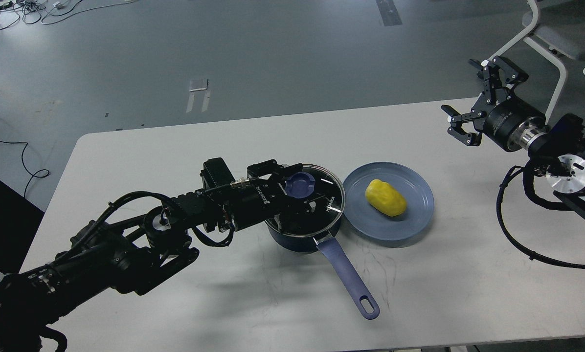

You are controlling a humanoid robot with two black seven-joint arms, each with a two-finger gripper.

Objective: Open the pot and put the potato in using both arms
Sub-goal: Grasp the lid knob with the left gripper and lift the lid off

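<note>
Left gripper (296,193) sits over the glass lid (317,195) of the pot (292,239) at table centre, fingers flanking the blue knob (301,185); whether they have clamped it cannot be told. Lid on, the opening step is in hand; next comes a firm hold and straight lift. Just right, the potato (385,197) lies on a blue-grey plate (410,220). Far right, the right gripper (481,102) hangs spread and empty above the table (175,161).
</note>
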